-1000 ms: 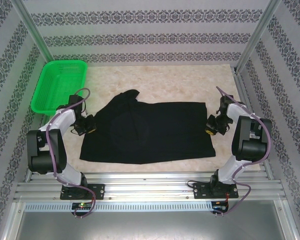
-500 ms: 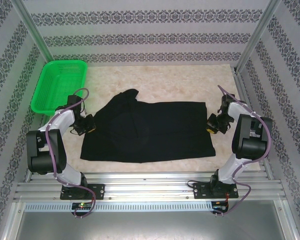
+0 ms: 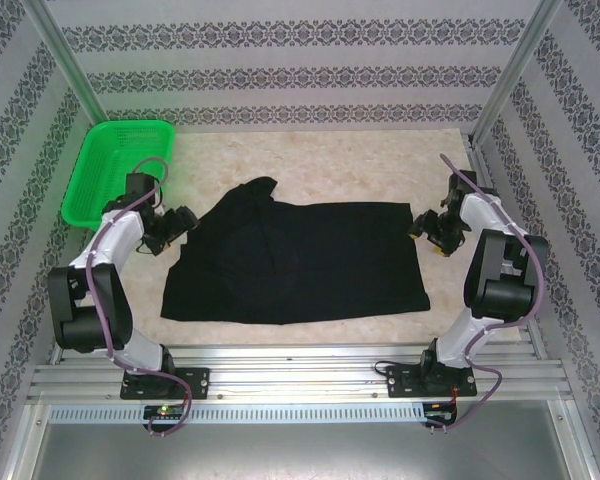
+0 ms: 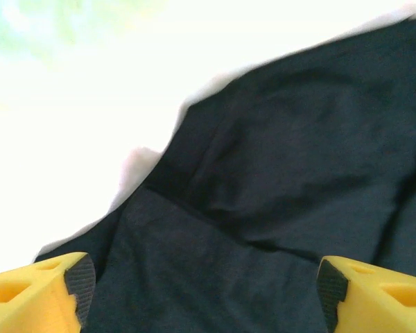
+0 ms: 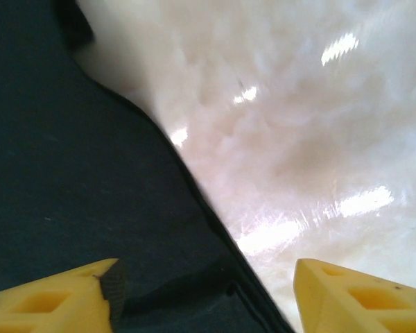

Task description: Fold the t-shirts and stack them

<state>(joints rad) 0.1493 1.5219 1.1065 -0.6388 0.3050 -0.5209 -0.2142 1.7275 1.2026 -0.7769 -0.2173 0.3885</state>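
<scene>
T-shirt (image 3: 300, 262) looks partly folded; left fingers (image 4: 55, 288) and right fingers (image 5: 62, 298) spread empty over its ends; further folding, stacking remain

Count: 1 black t-shirt (image 3: 300, 265), 1 green basket (image 3: 115, 170), 1 bench (image 3: 360, 160). 2 arms: left arm (image 3: 105, 255), right arm (image 3: 500, 270). 2 pincers: left pincer (image 3: 183, 218), right pincer (image 3: 421, 226). 2 yellow fingers (image 4: 35, 291) per pincer, 4 total.

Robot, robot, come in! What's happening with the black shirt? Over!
Left gripper open, at black t-shirt left edge. Right gripper open, at its right edge. Shirt spread on table, not held. Green basket far left, out of the way.
</scene>
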